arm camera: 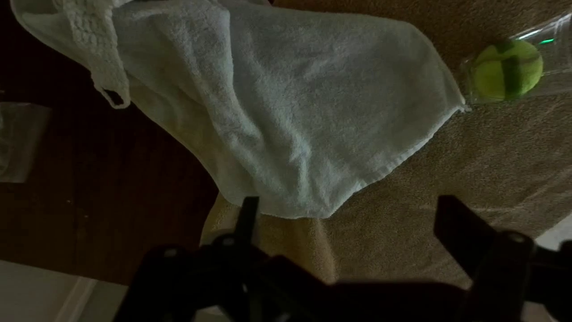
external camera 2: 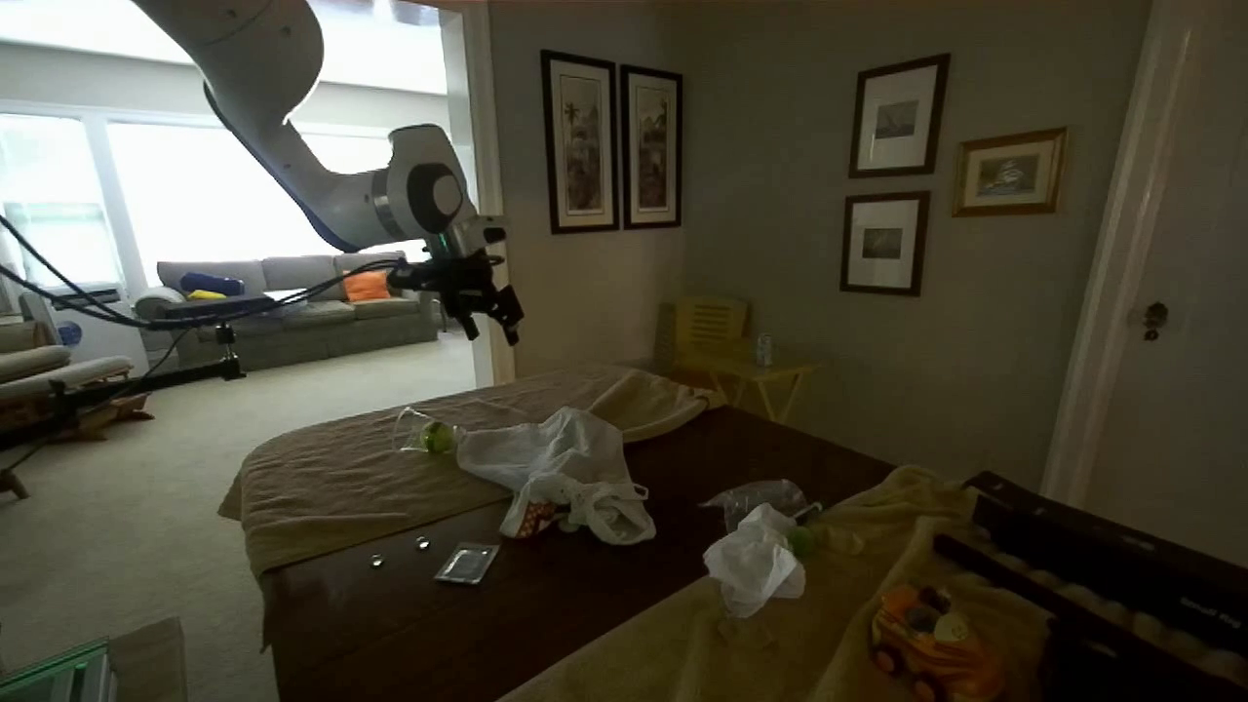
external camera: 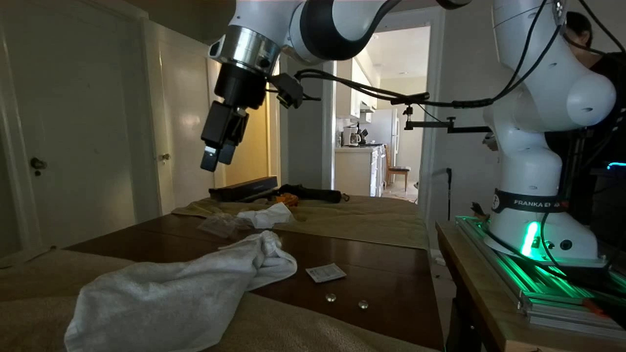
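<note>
Wrist view: 1 white towel (arm camera: 313,112), fuzzy and creased; the gripper (arm camera: 348,198) gapes wide, holding nothing.

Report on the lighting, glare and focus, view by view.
In an exterior view, the window is burnt out to white while the table sits dim; in an exterior view, the base light glows green; in the wrist view, the gripper looks near-black and soft-edged, the towel dim grey, and a glint streaks the clear container.

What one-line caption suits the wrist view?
Open, empty jaws, with a rumpled white towel beyond them on dark wood and brown cloth, near a green ball in a clear container.
</note>
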